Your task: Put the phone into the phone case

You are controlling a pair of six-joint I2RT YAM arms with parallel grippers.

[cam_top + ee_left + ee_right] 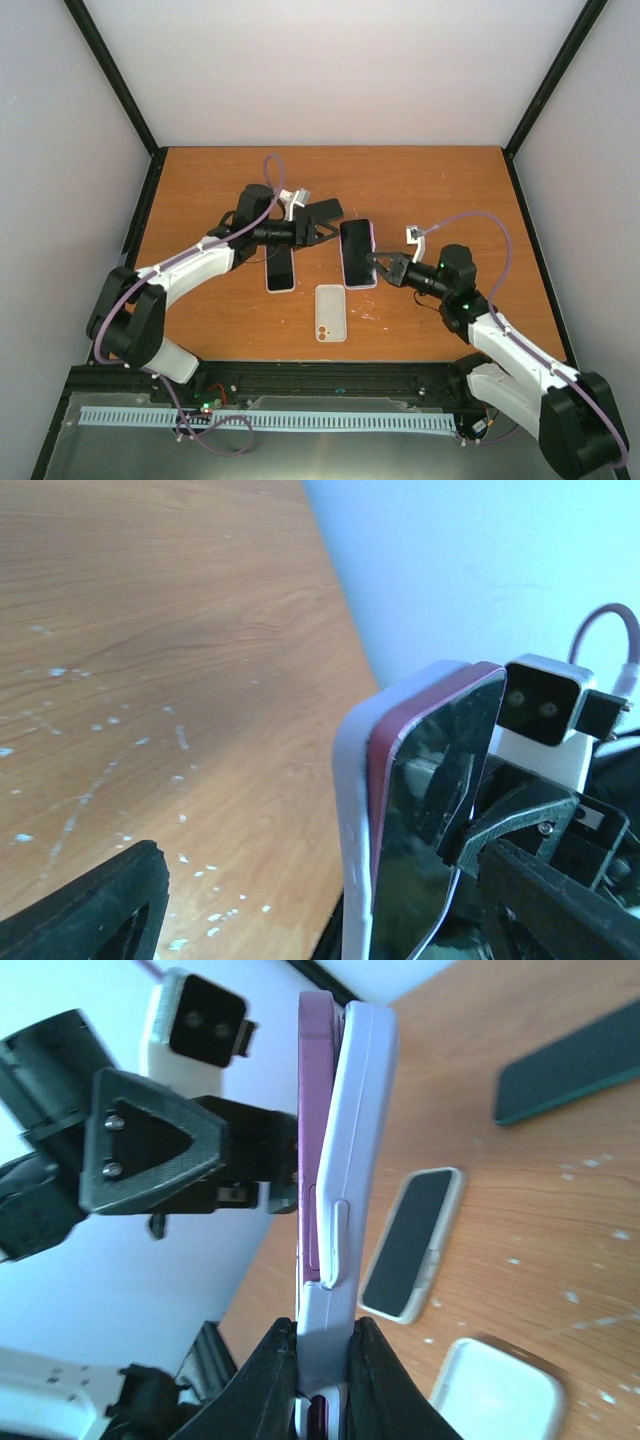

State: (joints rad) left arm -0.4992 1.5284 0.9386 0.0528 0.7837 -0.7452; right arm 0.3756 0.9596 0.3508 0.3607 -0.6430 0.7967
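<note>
We find the top view bright and even, lit from overhead. The white walls [330,70] come out pale and flat, and the orange table [450,190] carries only soft, short shadows close under the arms. Fine detail is coarse there.

In the left wrist view the pale backdrop at upper right glows bluish. The dark glass of the phone [430,810] mirrors black shapes, the near fingertip [90,905] at lower left is soft and out of focus, and the wood grain reads sharper.

In the right wrist view we see the background bleached nearly white, the phone case [355,1110] brightly lit along its edge, and the near fingers [270,1380] dark and blurred.
</note>
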